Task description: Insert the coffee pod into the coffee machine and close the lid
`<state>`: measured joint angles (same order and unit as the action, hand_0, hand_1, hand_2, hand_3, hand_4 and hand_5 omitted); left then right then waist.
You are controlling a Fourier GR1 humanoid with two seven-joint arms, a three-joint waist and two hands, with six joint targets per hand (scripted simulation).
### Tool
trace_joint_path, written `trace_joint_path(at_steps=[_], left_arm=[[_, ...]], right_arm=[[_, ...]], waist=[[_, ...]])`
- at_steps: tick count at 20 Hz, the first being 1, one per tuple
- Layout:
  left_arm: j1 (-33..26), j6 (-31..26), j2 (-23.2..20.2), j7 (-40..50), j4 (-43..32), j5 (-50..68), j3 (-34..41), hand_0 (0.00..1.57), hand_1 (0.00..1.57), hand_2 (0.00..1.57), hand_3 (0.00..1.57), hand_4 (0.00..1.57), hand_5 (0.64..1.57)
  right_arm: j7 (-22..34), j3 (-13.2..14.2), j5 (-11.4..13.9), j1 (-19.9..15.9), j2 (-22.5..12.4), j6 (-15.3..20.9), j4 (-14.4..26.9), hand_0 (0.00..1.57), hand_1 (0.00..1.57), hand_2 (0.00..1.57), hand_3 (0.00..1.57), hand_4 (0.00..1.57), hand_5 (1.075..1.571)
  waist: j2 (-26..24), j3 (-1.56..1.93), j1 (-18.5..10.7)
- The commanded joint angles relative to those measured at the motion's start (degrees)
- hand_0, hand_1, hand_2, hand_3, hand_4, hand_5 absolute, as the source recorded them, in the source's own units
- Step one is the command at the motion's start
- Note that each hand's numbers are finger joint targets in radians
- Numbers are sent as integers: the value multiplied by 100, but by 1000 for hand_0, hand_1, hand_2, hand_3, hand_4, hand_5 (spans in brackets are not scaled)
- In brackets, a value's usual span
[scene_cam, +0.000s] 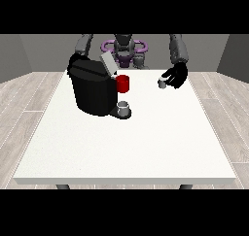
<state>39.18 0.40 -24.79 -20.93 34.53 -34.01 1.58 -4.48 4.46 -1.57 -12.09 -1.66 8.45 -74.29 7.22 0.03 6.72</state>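
One small grey cylindrical coffee pod (162,83) is what we have to move, and it stands upright on the large white counter (146,143), toward the far edge at about two o'clock from the counter's middle. We judge it light and stiff, a little thin-walled cup that could tip or skid on the smooth top if nudged from one side, so we would take it by its round wall from two opposite sides, low enough not to topple it.

The black hand at the view's right (177,75) sits just beside the pod, at its three o'clock, with fingers bent toward it. We cannot tell whether they already pinch it or only touch.

Well apart, at about nine o'clock from the pod, stands the bulky black coffee machine (92,90), its grey lid (108,64) tilted up and open. A red cylindrical chamber (123,83) shows at its front, with a small grey cup (124,108) on the drip base below. We take the red chamber for the pod's destination.

The hand at the view's left (74,61) is mostly hidden behind the machine. We cannot tell its state.
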Motion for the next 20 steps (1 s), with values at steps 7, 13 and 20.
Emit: trace_joint_path(at_steps=[7,13,20], left_arm=[[882,-918,-37,473,517,-3,-60,1255,1255,1332,1288,556,1571],[1359,-848,-388,550,252,61,366,1253,1253,1328,1281,537,1571],[1908,-691,-362,1089,247,33,564,1248,1248,1292,1237,515,1571]], right_arm=[[-126,80,-61,-178,-97,-141,457,0,0,0,0,468,1571],[45,-220,-80,-415,101,-198,-42,0,0,0,0,496,1571],[15,-360,-42,-413,1,-255,-248,0,0,0,0,494,1571]], waist=[[-371,-1,57],[120,-4,574],[275,-4,934]])
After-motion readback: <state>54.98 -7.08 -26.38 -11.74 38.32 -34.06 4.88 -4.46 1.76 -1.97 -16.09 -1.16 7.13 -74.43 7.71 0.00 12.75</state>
